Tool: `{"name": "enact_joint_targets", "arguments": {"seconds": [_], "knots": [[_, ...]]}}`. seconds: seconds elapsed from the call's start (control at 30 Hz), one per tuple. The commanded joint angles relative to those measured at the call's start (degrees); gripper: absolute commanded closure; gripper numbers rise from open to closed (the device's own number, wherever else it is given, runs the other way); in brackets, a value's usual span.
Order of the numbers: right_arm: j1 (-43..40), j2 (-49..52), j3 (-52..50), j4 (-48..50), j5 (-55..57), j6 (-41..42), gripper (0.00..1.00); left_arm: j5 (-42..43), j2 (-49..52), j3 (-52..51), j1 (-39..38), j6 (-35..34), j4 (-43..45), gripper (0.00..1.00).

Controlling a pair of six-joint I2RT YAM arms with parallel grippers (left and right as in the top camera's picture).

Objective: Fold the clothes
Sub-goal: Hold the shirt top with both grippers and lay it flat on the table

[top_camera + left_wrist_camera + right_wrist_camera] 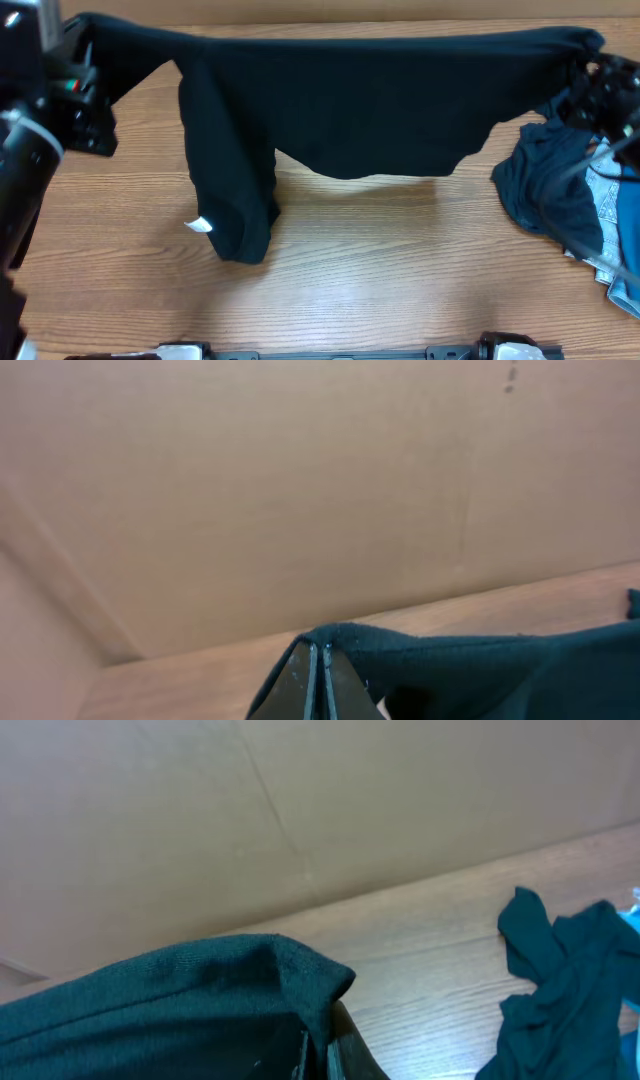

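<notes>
The near-black navy T-shirt (370,105) is stretched in the air across the back of the table, one end in each gripper. My left gripper (82,45) is shut on its left end; the left wrist view shows the closed jaws of the left gripper (320,652) with the T-shirt's edge (470,670) pinched at the tips. My right gripper (592,62) is shut on the right end, and in the right wrist view the T-shirt (170,1000) drapes over the right gripper (318,1042). One part hangs to the table, showing a small white tag (201,224).
A rumpled dark blue garment (545,185) lies at the right edge, also in the right wrist view as the dark blue garment (560,970). Pale blue denim (612,215) lies beside it. A cardboard wall (300,490) stands behind the wooden table (380,270).
</notes>
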Motion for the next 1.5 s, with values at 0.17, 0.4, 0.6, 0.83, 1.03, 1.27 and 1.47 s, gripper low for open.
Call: {"name": "enact_joint_targets", "arguments": {"seconds": [0.17,0.4,0.6,0.83,1.03,1.27,1.47], "knots": [[-0.85,-6.21,1.29,-7.23,1.33,3.5,0.96,-17.46,-9.38,3.76,0.37,-5.9,-9.6,0.96],[-0.85,-5.01,1.27,-7.54,0.81,3.06,0.96,-21.4,-7.8,1.53,0.37,-7.82,-12.39,0.96],[-0.85,6.21,1.18,-9.53,-1.07,3.06,0.96,-21.55,5.16,-4.22,0.39,-8.39,-14.01,0.96],[0.42,26.32,1.11,-6.45,-2.16,2.58,0.96,-21.38,28.57,-4.57,0.39,-8.31,-9.44,0.96],[1.68,37.88,1.11,9.92,-2.23,1.09,0.96,-21.31,42.05,-4.57,0.39,-7.69,2.73,0.86],[1.68,39.82,1.14,19.06,-1.99,0.04,0.48,-21.29,44.76,-4.5,1.27,-3.85,8.63,0.37],[1.68,39.85,1.14,8.52,-0.94,-0.22,0.2,-6.54,41.4,-4.57,1.05,-3.78,0.81,0.35]]}}
